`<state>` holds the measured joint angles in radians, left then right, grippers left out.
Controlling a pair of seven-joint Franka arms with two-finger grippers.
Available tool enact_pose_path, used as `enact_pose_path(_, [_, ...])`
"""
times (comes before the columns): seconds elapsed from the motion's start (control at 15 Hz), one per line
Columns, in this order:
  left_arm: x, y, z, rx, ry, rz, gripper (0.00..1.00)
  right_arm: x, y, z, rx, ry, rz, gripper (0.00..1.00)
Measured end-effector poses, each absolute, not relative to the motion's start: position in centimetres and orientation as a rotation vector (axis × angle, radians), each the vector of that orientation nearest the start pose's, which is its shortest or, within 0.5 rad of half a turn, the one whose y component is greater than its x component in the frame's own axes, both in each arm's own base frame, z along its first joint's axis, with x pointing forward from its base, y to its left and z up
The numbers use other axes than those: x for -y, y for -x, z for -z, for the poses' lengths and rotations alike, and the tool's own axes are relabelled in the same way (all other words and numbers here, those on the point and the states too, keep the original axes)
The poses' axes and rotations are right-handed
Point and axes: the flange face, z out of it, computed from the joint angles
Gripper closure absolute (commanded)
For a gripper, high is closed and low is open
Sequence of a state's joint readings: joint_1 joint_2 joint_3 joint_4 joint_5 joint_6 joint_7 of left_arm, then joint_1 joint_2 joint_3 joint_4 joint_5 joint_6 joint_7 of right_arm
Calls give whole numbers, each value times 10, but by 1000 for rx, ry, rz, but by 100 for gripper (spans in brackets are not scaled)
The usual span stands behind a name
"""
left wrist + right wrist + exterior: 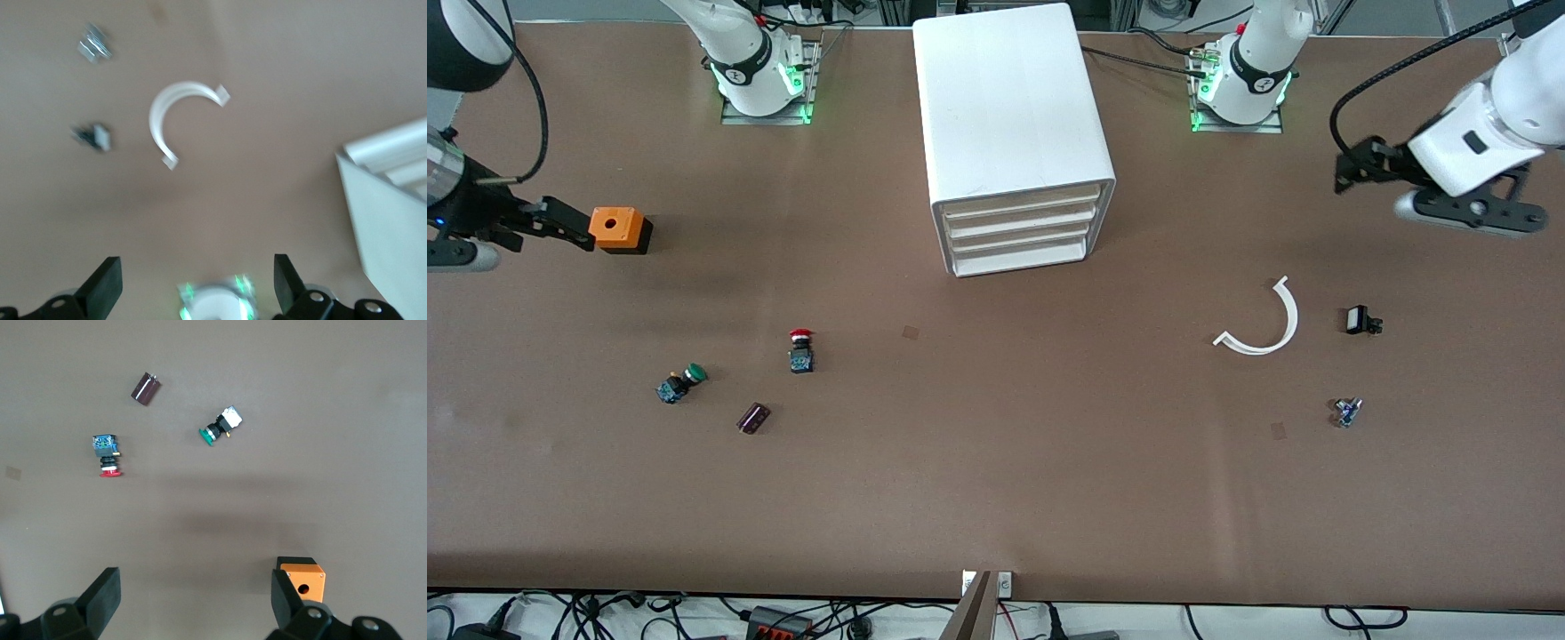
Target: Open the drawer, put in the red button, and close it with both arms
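Note:
The red button (801,348) (107,457) stands on the brown table, nearer to the front camera than the white drawer cabinet (1018,133) (387,200) and toward the right arm's end. The cabinet's drawers (1021,233) all look shut. My right gripper (569,227) (195,597) hangs open and empty over the table, beside the orange cube (617,229) (303,580). Over the left arm's end of the table, my left gripper (1352,169) (197,280) is open and empty too, up in the air.
A green-capped button (681,383) (219,427) and a dark cylinder (753,418) (145,389) lie near the red button. Toward the left arm's end lie a white curved piece (1263,324) (175,113), a small black part (1360,320) (93,135) and a small metal part (1347,412) (93,47).

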<state>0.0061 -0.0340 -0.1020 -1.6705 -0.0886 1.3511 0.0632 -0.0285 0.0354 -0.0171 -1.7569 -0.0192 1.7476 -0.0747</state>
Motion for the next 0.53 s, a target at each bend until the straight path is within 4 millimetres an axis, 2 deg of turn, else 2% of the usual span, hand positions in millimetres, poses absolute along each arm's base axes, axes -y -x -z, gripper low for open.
enact_pose_path(0.13, [76, -495, -570, -312, 3212, -720, 0, 16, -579, -512, 85, 3155, -98, 0])
enact_pose_path(0.27, [92, -493, -552, -396, 3259, -912, 0, 0, -588, -494, 127, 3155, -103, 0])
enact_pose_path(0.4, [110, -508, -515, -487, 3334, -1087, 0, -17, -598, -472, 171, 3154, -107, 0])
enact_pose_path(0.53, [126, -532, -460, -500, 3442, -1267, 0, -37, -608, -446, 168, 3156, -115, 0])
